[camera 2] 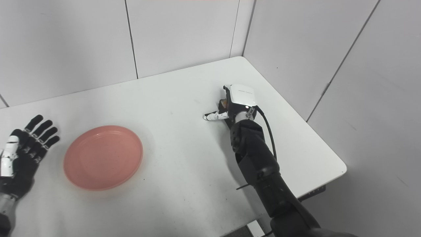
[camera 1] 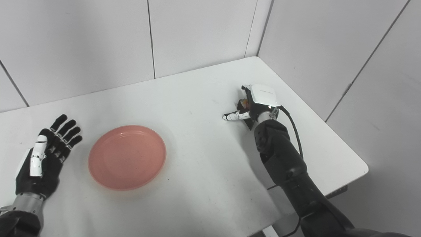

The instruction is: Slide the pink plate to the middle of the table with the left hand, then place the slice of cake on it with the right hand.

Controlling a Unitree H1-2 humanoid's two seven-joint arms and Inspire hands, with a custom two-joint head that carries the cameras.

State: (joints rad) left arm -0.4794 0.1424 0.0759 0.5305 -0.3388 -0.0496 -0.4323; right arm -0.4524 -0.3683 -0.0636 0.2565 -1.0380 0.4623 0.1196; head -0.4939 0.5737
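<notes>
While the desk (camera 1: 204, 171) carries only two task things, we note them in order of size. Pink plate (camera 1: 127, 157): sits flat on the left part of the desk, left of centre, nothing on it. Left hand (camera 1: 46, 154): lies just beside the plate's left rim, not touching, palm up, fingers (camera 1: 67, 128) spread and holding nothing. Right hand (camera 1: 260, 102): far right of the desk, back of the hand toward us, curled down over the slice of cake (camera 1: 243, 104). Only a small orange-and-dark sliver of the cake shows under the hand, with a dark base poking out below the wrist. Thumb (camera 1: 234, 116) points left along the desk. We cannot tell whether the fingers have closed on the cake or merely cage it.

Judgement on the step in hand: the right hand appears to be at the cake grasp. The plate looks short of the desk's middle, though we cannot call the slide unfinished with confidence. To do the grasp well, we want the fingers and thumb on opposite flanks of the slice, low near its base, with light pressure, since cake would likely deform or crumble. Lift straight up before any travel toward the plate, and keep the slice level.

View comparison: the left eye view shows the whole left hand and its wrist; the right eye view crops that hand at the frame edge. The right eye view shows more of the desk's right edge and the wall beyond. Neither view exposes the contact under the right hand.
</notes>
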